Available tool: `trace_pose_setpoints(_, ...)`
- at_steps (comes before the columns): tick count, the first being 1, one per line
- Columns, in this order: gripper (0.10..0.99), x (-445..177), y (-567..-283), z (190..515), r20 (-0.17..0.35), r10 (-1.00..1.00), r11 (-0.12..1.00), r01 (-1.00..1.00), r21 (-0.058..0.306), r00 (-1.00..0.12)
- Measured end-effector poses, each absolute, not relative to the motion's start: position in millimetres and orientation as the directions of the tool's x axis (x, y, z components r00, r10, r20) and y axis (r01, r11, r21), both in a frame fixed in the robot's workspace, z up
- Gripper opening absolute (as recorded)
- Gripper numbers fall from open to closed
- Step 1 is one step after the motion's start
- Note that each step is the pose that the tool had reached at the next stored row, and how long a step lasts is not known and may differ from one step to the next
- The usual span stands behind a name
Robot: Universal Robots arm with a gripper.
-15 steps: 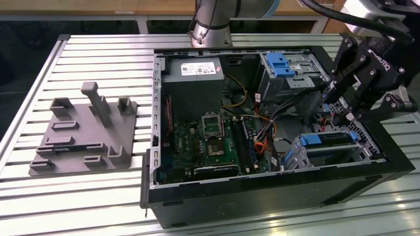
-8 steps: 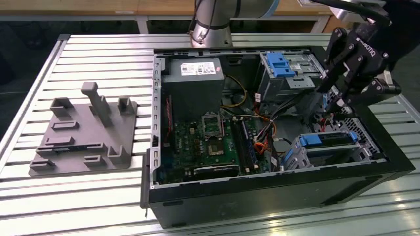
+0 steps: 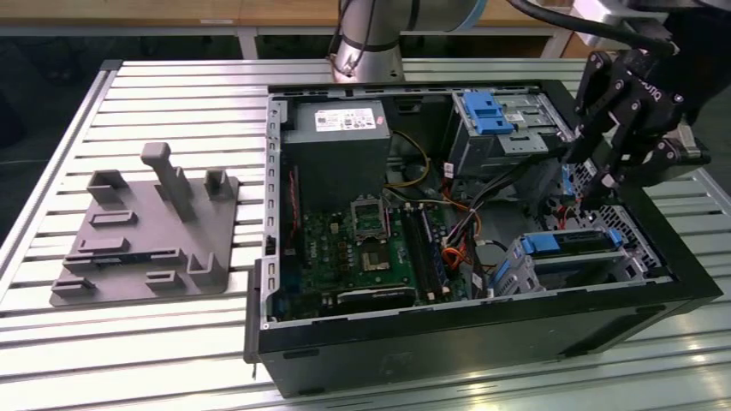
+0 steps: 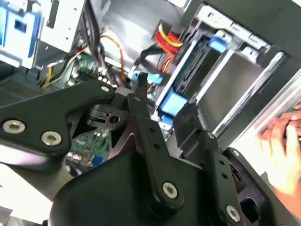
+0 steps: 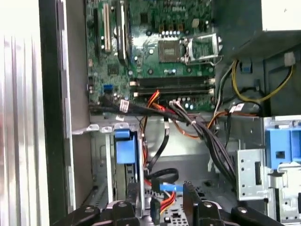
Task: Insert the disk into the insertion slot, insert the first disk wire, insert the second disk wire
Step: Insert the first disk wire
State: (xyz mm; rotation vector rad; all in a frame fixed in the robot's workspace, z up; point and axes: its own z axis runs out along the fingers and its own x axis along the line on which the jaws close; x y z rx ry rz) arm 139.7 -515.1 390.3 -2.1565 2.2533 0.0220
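The disk (image 3: 571, 243), in its bright blue carrier, lies inside the insertion slot (image 3: 594, 267), a silver cage at the near corner of the open computer case on the exterior view's right. My gripper (image 3: 602, 190) hangs just above that cage, pointing down into the case. Its black fingers stand apart, so it is open, and nothing is between the tips (image 4: 164, 96). The carrier's blue tab (image 4: 173, 104) shows through the gap. In the first wrist view the gripper (image 5: 163, 190) straddles a black connector with red and yellow wires (image 5: 159, 206) and a blue plug (image 5: 168, 187).
A person's hand (image 4: 285, 136) rests at the case's outer edge beside the cage. A taller silver bay with a blue latch (image 3: 491, 116) stands behind the cage, with a bundle of cables (image 3: 502, 184) between them. A power supply (image 3: 337, 120), a motherboard (image 3: 365, 248) and a grey fixture plate (image 3: 149, 231) lie toward the exterior view's left.
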Motion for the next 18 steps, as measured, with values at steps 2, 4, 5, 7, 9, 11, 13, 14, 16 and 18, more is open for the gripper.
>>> trace_pose_setpoints(2, 0.498, 140.4, -515.0, 390.3, 0.010, -0.999, 0.044, -0.999, -0.007, -0.044)
trace_pose_setpoints(4, 0.498, 141.0, -514.9, 390.2, 0.046, -0.998, 0.044, -0.999, -0.009, -0.044)
trace_pose_setpoints(5, 0.498, 141.3, -514.9, 390.2, 0.065, -0.997, 0.043, -0.999, -0.009, -0.044)
trace_pose_setpoints(7, 0.498, 142.0, -514.6, 390.3, 0.101, -0.994, 0.043, -0.999, -0.011, -0.044)
trace_pose_setpoints(9, 0.498, 143.6, -513.4, 389.7, 0.128, -0.991, 0.043, -0.999, -0.012, -0.044)
trace_pose_setpoints(11, 0.498, 147.0, -511.5, 388.5, 0.140, -0.989, 0.043, -0.999, -0.013, -0.044)
trace_pose_setpoints(13, 0.498, 152.0, -509.4, 387.8, 0.140, -0.989, 0.043, -0.999, -0.013, -0.044)
trace_pose_setpoints(14, 0.498, 154.2, -508.3, 387.6, 0.141, -0.989, 0.043, -0.999, -0.013, -0.044)
trace_pose_setpoints(16, 0.498, 158.3, -506.4, 387.0, 0.140, -0.989, 0.042, -0.999, -0.013, -0.044)
trace_pose_setpoints(18, 0.498, 161.8, -504.6, 385.3, 0.141, -0.989, 0.042, -0.999, -0.012, -0.043)
